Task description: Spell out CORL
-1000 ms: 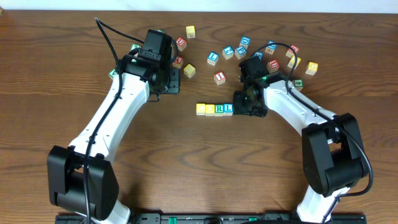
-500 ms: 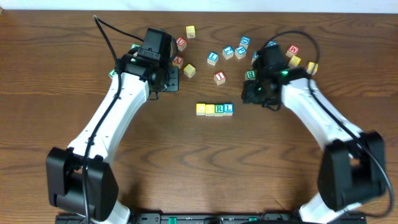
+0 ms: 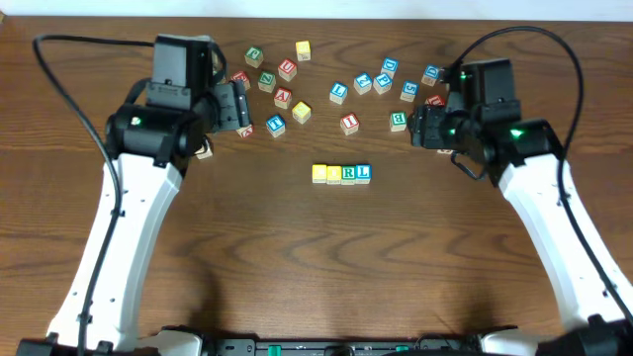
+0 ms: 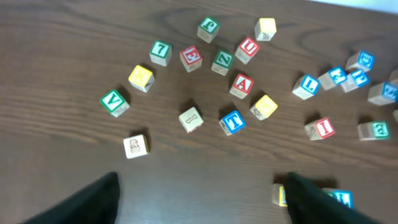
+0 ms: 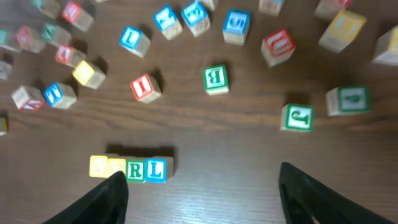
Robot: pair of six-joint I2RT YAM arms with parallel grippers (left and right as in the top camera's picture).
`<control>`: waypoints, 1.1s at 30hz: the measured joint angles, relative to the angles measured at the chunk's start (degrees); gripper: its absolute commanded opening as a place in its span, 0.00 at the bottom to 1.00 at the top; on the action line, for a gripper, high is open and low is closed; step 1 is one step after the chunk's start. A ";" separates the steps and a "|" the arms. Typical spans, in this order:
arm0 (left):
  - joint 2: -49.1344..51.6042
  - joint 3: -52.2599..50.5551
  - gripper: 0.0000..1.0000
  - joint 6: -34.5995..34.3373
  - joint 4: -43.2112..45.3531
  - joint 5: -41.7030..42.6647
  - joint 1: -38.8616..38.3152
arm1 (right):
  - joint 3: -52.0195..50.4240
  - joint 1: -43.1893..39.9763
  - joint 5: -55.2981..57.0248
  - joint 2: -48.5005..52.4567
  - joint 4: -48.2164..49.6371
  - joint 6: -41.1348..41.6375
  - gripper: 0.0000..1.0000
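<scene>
Four blocks [image 3: 341, 174] in row | left gripper [image 4: 200, 180] spread, empty | right gripper [image 5: 202, 173] spread, empty

Worktop [image 3: 316, 257]: dark brown wood, visible grain.
Loose letter blocks, each placed against the red I block [image 3: 349, 122]:
- green B block [image 3: 398, 121]: to its right, level with it, apart.
- blue block [image 3: 338, 92]: just behind it.
- yellow block [image 3: 301, 112]: near, to its left.
- blue T block [image 3: 275, 124]: further left.
- red A block [image 3: 283, 96], red U block [image 3: 287, 69]: behind and left.
- far yellow block [image 3: 303, 49]: farthest back.
</scene>
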 measured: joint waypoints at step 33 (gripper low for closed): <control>0.09 0.00 0.98 -0.02 -0.15 0.02 0.00 | 0.00 -0.04 1.51 -3.87 -0.15 -0.87 0.99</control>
